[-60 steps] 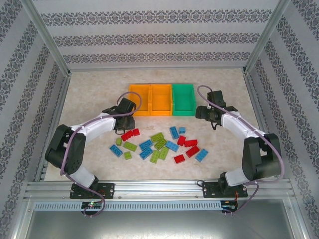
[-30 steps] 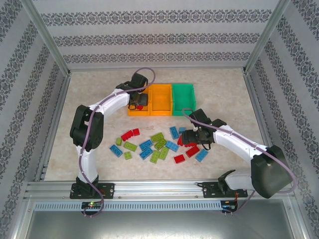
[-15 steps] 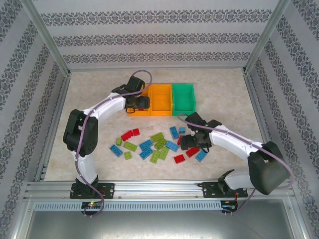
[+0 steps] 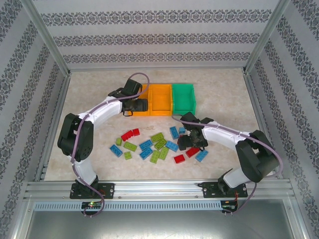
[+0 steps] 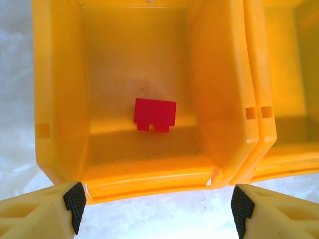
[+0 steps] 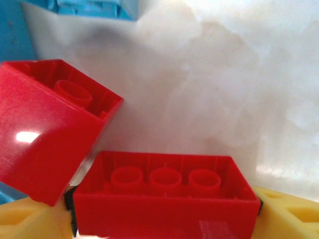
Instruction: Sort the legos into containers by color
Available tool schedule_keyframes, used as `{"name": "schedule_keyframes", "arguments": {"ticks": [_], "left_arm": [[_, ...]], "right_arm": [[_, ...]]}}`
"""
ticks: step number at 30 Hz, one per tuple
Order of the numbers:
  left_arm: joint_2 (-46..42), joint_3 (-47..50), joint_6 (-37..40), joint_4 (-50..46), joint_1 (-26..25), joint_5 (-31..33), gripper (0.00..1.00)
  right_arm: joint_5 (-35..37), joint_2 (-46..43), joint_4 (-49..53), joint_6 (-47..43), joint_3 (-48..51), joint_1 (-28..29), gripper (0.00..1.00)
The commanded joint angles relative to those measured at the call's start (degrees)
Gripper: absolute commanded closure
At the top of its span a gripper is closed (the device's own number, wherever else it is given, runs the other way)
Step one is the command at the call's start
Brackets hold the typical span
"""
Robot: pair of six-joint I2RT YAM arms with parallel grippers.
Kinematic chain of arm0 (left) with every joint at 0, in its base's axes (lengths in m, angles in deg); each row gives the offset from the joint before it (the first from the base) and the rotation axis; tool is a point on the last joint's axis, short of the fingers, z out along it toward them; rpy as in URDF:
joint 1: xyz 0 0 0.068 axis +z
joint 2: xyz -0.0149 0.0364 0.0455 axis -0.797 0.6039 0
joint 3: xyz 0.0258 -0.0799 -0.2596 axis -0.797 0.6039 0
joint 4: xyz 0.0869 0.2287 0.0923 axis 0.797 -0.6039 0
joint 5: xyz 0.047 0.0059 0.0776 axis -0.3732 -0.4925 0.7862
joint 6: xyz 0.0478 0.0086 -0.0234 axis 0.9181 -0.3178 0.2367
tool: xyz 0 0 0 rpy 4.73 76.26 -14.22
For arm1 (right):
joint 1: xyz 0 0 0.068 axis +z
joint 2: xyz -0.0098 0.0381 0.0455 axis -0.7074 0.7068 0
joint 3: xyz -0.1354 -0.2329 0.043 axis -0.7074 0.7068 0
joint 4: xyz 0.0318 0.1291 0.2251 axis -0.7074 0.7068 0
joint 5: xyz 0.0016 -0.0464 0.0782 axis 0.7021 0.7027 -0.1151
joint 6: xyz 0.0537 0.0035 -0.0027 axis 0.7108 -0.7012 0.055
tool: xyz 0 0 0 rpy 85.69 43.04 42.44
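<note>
The containers stand in a row at the back: a left orange bin (image 5: 214,89), a middle orange bin (image 4: 161,99) and a green bin (image 4: 183,98). One red lego (image 5: 155,114) lies on the floor of the left orange bin. My left gripper (image 5: 158,214) hangs open over the front part of that bin, its jaws bare. Red, green and blue legos (image 4: 149,144) lie scattered mid-table. My right gripper (image 6: 164,214) is low over the pile's right side (image 4: 189,141), closing on a red lego (image 6: 164,194) lying hollow side up. A second red lego (image 6: 50,124) leans against it.
A blue lego (image 6: 84,7) lies just beyond the right gripper. More red legos (image 4: 130,134) sit at the pile's left end, and a red one (image 4: 179,159) and a blue one (image 4: 202,155) near its front right. Metal frame posts and patterned walls ring the table.
The left gripper opened over the left orange bin, leaving a red lego inside, then drew back slightly. The right arm dropped onto the red legos and its jaws began to close around one.
</note>
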Motion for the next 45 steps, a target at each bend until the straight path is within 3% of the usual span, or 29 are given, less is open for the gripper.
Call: {"name": "schedule_keyframes", "arguments": {"ticks": [1,6,10,15,19,21,30,37,45], "left_arm": [[-2.5,1.0,-1.2,1.8,0.4,0.3,0.21],[-3.8,1.9,-0.9,1.5,0.4,1.5,0.2],[-4.7,3.0,-0.8,1.3,0.4,2.3,0.2],[-7.0,5.7,-1.1,1.8,0.4,5.2,0.18],[-10.4,10.1,-1.9,3.8,0.6,9.1,0.08],[-12.3,12.0,-2.5,4.2,0.9,11.4,0.01],[-18.0,19.1,-4.0,1.4,2.3,14.5,0.01],[-22.0,24.4,-3.6,0.5,2.4,13.0,0.01],[-22.7,25.2,-3.3,-1.3,2.4,13.0,0.0]], "right_arm": [[1.9,1.2,0.0,0.1,-1.7,0.8,0.23],[3.7,-0.1,2.7,0.3,-1.8,1.1,0.39],[4.0,-5.1,5.0,0.9,-2.7,1.1,0.45],[1.2,-9.8,3.9,-0.1,-7.6,1.1,0.46],[-5.5,-9.4,-8.2,1.1,-11.4,1.1,0.45],[-10.2,-6.0,-14.1,2.7,-14.5,1.1,0.46],[-17.5,17.6,-17.5,7.5,-40.6,3.1,0.46],[-19.7,32.7,-14.6,12.2,-55.8,2.8,0.46],[-19.7,43.0,-12.1,15.8,-66.7,1.8,0.39]]}}
